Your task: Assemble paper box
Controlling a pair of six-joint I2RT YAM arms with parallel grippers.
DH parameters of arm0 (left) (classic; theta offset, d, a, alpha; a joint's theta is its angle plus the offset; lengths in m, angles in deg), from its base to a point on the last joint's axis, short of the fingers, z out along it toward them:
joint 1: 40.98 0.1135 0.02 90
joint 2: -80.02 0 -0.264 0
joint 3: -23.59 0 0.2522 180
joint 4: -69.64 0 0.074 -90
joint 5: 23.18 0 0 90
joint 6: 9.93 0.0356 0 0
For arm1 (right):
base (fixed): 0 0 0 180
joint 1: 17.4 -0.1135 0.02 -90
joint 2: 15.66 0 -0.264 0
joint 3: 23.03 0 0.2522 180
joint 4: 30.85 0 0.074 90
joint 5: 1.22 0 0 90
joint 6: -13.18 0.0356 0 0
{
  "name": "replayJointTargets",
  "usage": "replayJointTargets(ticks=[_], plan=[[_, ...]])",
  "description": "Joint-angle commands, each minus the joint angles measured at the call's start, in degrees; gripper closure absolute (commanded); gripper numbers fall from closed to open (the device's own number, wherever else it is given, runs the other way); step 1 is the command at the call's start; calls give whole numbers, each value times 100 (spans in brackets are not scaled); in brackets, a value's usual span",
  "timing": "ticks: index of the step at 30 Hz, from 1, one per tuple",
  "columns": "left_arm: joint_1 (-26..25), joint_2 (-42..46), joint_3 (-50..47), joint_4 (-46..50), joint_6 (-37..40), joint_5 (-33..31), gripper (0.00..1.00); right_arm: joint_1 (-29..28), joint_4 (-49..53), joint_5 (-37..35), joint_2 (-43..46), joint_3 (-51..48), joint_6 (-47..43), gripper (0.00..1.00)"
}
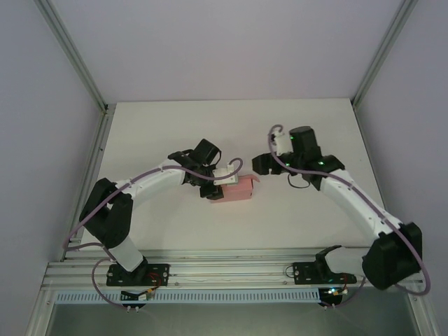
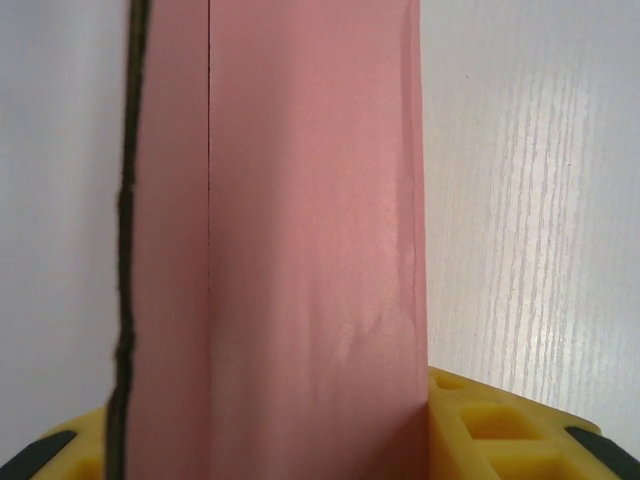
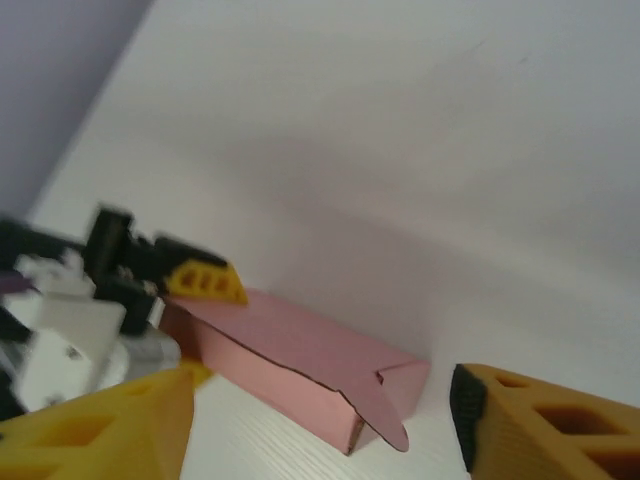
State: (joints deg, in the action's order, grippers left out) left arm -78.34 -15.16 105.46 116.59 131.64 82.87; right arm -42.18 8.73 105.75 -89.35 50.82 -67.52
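A: At table point(image 1: 175, 126) centre, clamping the box point(image 1: 236, 191) by its left end with the left gripper point(image 1: 214, 186).
B: And hovering the right gripper point(image 1: 262, 166) just right of it, gaping wide, holding nothing.
A: Looking mostly folded; probably leaving the right flap point(image 3: 388, 412) for tucking.

Your paper box point(image 2: 310, 250) is thin matt card, faintly creased — the table point(image 2: 530, 200) shows fine grain with slight sheen; fingers point(image 3: 560, 430) look matt plastic.

top external: overhead, far, facing table point(image 1: 175, 133) | left wrist: tight against paper box point(image 2: 310, 250) | right wrist: low, near, same paper box point(image 3: 300, 360)
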Motion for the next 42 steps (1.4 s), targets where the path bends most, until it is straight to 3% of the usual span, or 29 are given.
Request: replayJointTargets(ticks=[1, 7, 14, 21, 26, 30, 36, 42], plan=[[43, -84, 158, 265, 278, 186, 60, -161, 905, -625, -364, 221, -658, 40], [89, -250, 244, 311, 279, 258, 60, -453, 1371, -577, -957, 469, -989, 52], [97, -315, 291, 298, 254, 290, 60, -511, 963, -540, -948, 283, -966, 61], [96, -297, 296, 288, 198, 261, 61, -684, 1087, -662, -1117, 562, -896, 90], [98, -316, 320, 218, 77, 258, 61, -1001, 1446, -1294, -1309, 835, -349, 99], [98, -358, 363, 158, -21, 253, 61, -1234, 1242, -1645, -1306, 842, 541, 100], [96, -376, 352, 52, -171, 220, 61, -1394, 507, -1977, -1050, 257, 1165, 100], [97, -348, 335, -24, -270, 186, 60, -1490, 46, -1878, -1012, -150, 1731, 100]])
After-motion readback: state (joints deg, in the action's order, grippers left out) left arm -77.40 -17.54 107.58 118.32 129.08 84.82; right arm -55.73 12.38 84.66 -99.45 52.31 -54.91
